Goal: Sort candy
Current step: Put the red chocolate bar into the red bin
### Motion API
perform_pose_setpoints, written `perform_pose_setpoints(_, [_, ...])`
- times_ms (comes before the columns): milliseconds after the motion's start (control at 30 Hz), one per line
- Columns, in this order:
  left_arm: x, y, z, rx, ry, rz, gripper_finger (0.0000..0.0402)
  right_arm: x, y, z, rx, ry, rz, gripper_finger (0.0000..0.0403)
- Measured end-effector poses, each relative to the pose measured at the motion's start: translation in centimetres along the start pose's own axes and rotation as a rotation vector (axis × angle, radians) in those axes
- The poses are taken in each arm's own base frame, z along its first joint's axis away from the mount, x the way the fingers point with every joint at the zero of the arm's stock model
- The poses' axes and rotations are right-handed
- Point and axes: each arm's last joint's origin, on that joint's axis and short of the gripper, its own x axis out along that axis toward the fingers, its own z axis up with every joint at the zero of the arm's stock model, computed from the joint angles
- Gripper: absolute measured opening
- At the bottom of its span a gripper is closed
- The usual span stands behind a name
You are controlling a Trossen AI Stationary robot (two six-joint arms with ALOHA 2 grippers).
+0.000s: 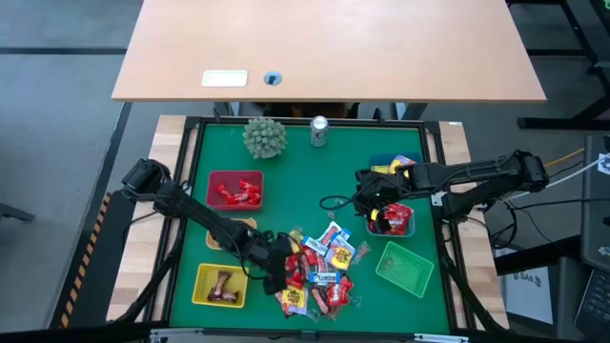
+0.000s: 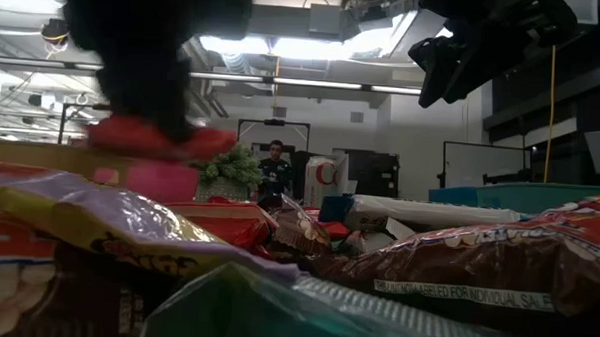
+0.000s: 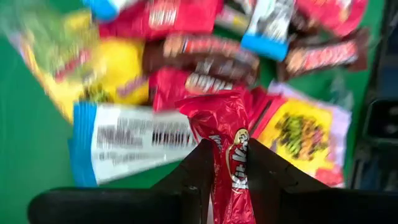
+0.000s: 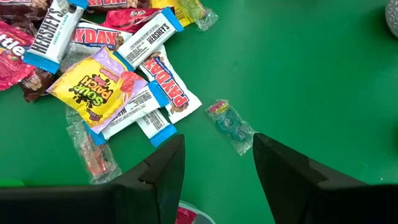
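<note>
The candy pile (image 1: 315,272) lies on the green mat near the front edge; it also shows in the left wrist view (image 3: 186,56) and the right wrist view (image 4: 112,68). My left gripper (image 1: 276,265) (image 3: 231,155) hangs over the pile's left side, shut on a red candy (image 3: 221,118) (image 2: 161,139). My right gripper (image 1: 374,202) (image 4: 214,174) waits open above the mat at the right, nothing between its fingers. A small clear-wrapped blue candy (image 4: 231,124) lies apart from the pile. My left gripper pinches the red candy between its two fingers (image 3: 202,168), which close on the wrapper's printed middle (image 3: 235,167). The wrapper runs along the fingers, and its crimped free end (image 3: 199,109) sticks out past the tips. The fingers slant down from the table's left. The candy is lifted clear of the pile.
A red basket (image 1: 235,189) holds red candy, and a yellow basket (image 1: 221,286) holds brown candy. A green basket (image 1: 405,269) and another basket (image 1: 393,221) stand at the right. A silver can (image 1: 319,131) and a spiky green ball (image 1: 264,136) are at the back. A person (image 2: 275,170) stands in the room.
</note>
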Motion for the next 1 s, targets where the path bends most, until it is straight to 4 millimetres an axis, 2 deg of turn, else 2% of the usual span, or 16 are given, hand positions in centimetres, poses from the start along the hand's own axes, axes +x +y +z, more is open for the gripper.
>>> perform_pose_setpoints(267, [-2.4,0.0,5.5,0.044,-0.059,0.004,0.0065,0.0,0.0,0.0,0.000,0.000,0.000,0.0189])
perform_pose_setpoints(533, [-7.7,2.2,10.0,0.111,0.102,0.197,0.0065,0.0,0.0,0.0,0.000,0.000,0.000,0.0189])
perform_pose_setpoints(667, [-10.1,4.1,10.4,0.164,0.204,0.391,0.0065,0.0,0.0,0.0,0.000,0.000,0.000,0.0189])
perform_pose_setpoints(767, [-11.0,5.8,10.0,0.190,0.305,0.553,0.0065,0.0,0.0,0.0,0.000,0.000,0.000,0.0189])
perform_pose_setpoints(900, [-11.3,8.3,8.9,0.195,0.466,0.721,0.0065,0.0,0.0,0.0,0.000,0.000,0.000,0.0189])
perform_pose_setpoints(1000, [-10.4,9.9,8.4,0.198,0.498,0.804,0.0065,0.0,0.0,0.0,0.000,0.000,0.000,0.0189])
